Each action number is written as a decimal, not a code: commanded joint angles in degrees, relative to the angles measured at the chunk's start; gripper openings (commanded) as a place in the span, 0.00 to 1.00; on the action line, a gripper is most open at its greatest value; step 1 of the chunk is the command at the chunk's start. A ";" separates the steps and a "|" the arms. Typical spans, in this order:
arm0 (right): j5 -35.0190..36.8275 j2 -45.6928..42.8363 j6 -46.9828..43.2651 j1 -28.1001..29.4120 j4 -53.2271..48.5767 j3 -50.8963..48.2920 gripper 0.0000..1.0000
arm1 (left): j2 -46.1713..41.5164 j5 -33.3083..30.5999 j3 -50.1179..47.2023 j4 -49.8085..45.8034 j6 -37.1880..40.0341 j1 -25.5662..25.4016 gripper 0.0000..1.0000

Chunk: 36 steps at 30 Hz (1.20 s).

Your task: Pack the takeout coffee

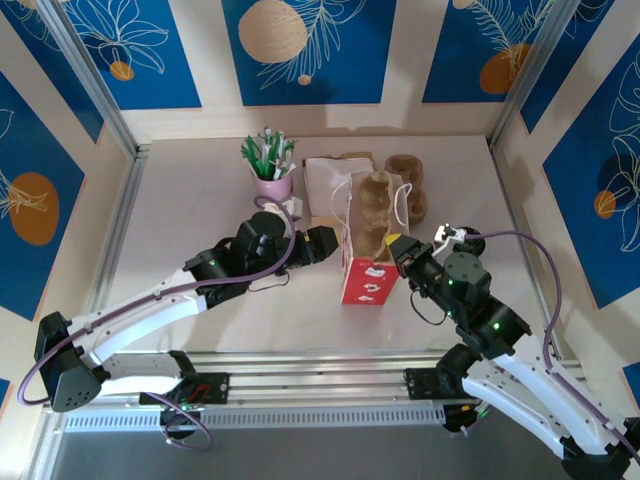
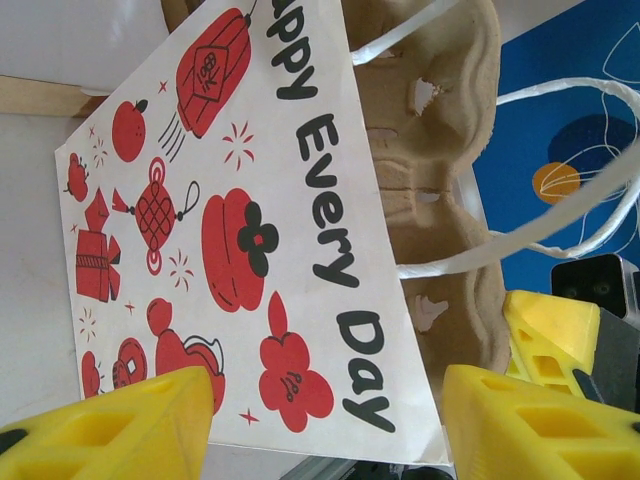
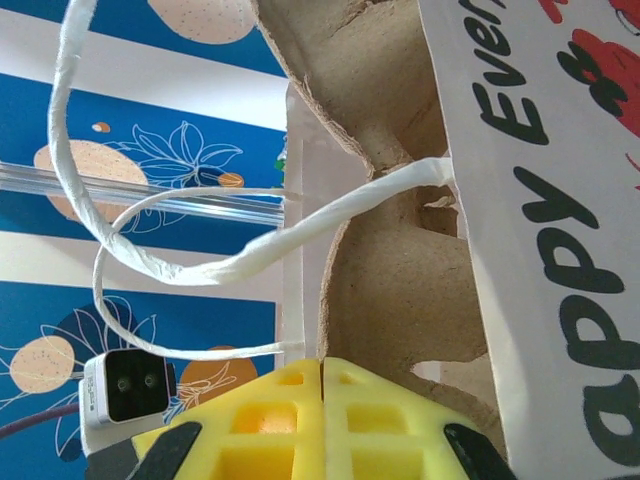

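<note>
Left end effector [image 2: 330, 435]: open, just beside bag [image 2: 230, 230], likely ready to steady it.
Right end effector [image 3: 322, 420]: closed on carrier's edge, holding it.
Carrier [image 2: 440, 160]: upright inside bag.
Coffee: position cannot tell.

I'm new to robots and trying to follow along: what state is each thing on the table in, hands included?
Paper bag: upright, mouth open.
Cup carrier: standing in the bag, top poking out.
Pink cup: upright, full of sticks.
Left hand: open, beside the bag.
Right hand: shut, on the carrier's edge.
</note>
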 commanded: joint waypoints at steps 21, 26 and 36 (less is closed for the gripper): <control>-21.00 5.86 -8.77 -11.10 4.48 8.67 0.00 | -0.37 0.22 -0.03 -0.35 2.16 0.14 0.63; -24.76 7.68 -14.08 -11.31 4.08 14.43 0.00 | -1.07 -0.33 0.10 -0.63 2.87 0.23 0.63; -33.93 8.57 -17.60 -11.31 8.91 18.16 0.00 | -4.29 -1.69 0.77 -1.21 5.05 0.73 0.65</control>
